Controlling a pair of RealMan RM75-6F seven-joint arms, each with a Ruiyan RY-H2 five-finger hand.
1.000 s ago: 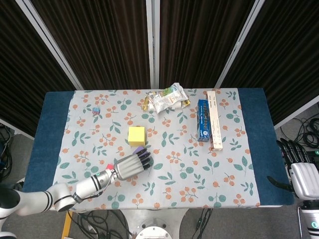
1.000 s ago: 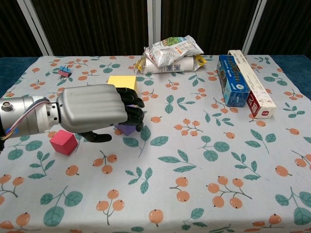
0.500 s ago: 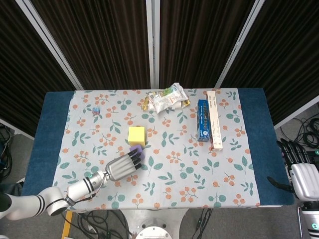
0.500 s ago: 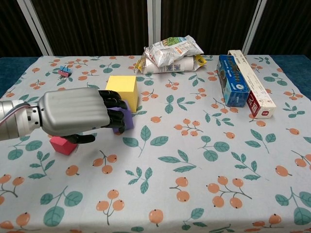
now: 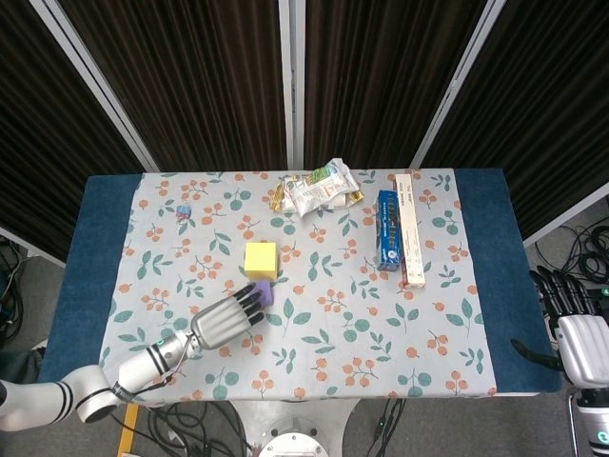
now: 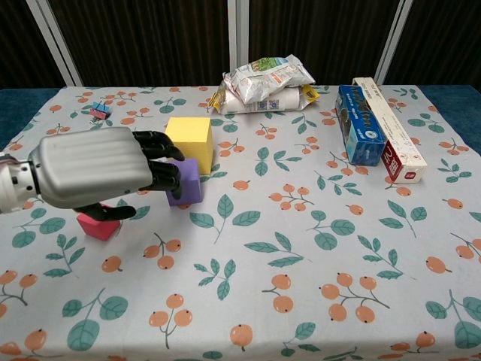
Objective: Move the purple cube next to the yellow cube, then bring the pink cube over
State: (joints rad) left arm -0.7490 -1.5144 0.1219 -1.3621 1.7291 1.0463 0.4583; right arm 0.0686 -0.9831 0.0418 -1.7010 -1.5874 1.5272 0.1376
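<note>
The yellow cube (image 6: 189, 139) stands on the flowered cloth, also seen in the head view (image 5: 261, 259). The purple cube (image 6: 185, 183) sits right in front of it, touching or nearly so (image 5: 263, 293). My left hand (image 6: 96, 176) lies just left of the purple cube with its dark fingers (image 6: 159, 162) half curled, the tips over the cube's left part and nothing held. The pink cube (image 6: 98, 225) peeks out beneath that hand's palm; the head view hides it under the left hand (image 5: 225, 322). My right hand (image 5: 574, 328) hangs off the table's right edge, fingers straight and empty.
Snack bags (image 6: 267, 81) lie at the back centre. A blue box (image 6: 359, 124) and a long white-and-red box (image 6: 391, 129) lie side by side at the back right. A small coloured clip (image 6: 99, 111) sits at the back left.
My left hand has pulled back to the left and toward me, so more of the purple cube now shows beside the yellow cube. The right hand has not moved.
</note>
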